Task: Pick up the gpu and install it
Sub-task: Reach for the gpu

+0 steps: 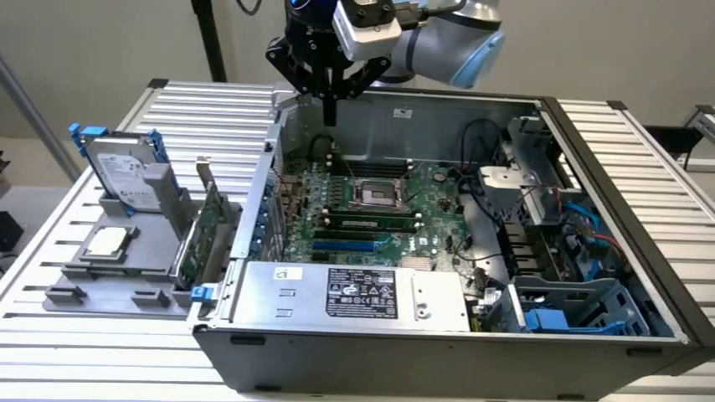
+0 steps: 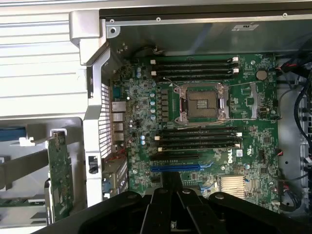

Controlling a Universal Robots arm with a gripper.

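Observation:
The gpu [image 1: 203, 240] is a thin green card with a silver end bracket, standing on edge in a grey holder [image 1: 167, 251] on the exterior view's left, just outside the computer case. In the wrist view the gpu [image 2: 57, 181] shows edge-on beside the case wall. My gripper [image 1: 331, 115] hangs high over the back left corner of the open case, its black fingers shut together and holding nothing. It is well apart from the gpu. From the wrist, the gripper [image 2: 170, 195] sits over the motherboard [image 2: 209, 122] near the blue expansion slot [image 2: 175, 168].
The open case [image 1: 625, 218] holds a motherboard [image 1: 369, 197], a power supply [image 1: 357, 293], cables and a blue drive cage [image 1: 570, 314]. A silver hard drive with blue rails [image 1: 126, 172] and a square CPU chip [image 1: 109, 242] share the grey holder. Slatted metal table [image 1: 201, 109] all around.

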